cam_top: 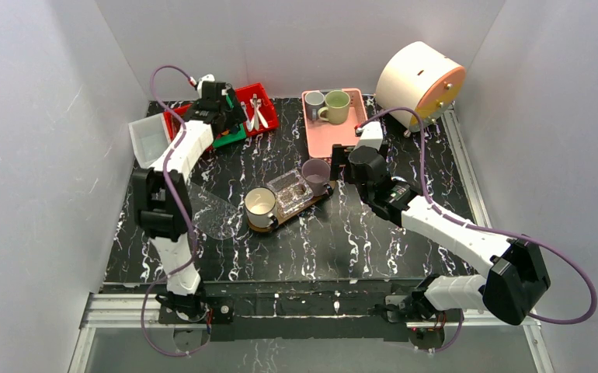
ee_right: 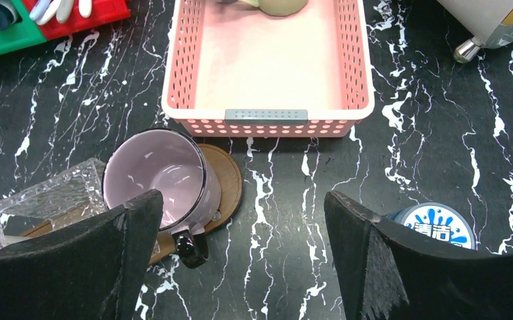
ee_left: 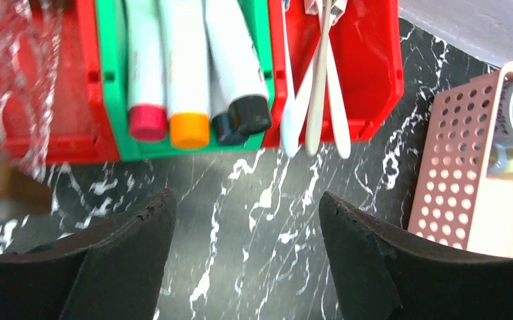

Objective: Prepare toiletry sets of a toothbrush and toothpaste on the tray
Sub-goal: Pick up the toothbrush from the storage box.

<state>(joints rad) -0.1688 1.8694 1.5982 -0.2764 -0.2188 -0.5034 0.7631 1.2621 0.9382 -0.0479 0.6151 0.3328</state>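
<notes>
Your left gripper [ee_left: 244, 207] hangs released over the marble tabletop [ee_left: 254, 280], before the green bin [ee_left: 110, 80] of tubes [ee_left: 187, 67]. Your right gripper [ee_right: 242, 200], spread too, hovers by the end of the tray [ee_right: 230, 180], where a lilac mug [ee_right: 154, 173] stands.

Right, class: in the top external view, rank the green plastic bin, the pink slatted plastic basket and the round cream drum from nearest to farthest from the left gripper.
From the left gripper:
1. The green plastic bin, just beside it, back left.
2. The pink slatted plastic basket, back centre.
3. The round cream drum, back right corner.
</notes>
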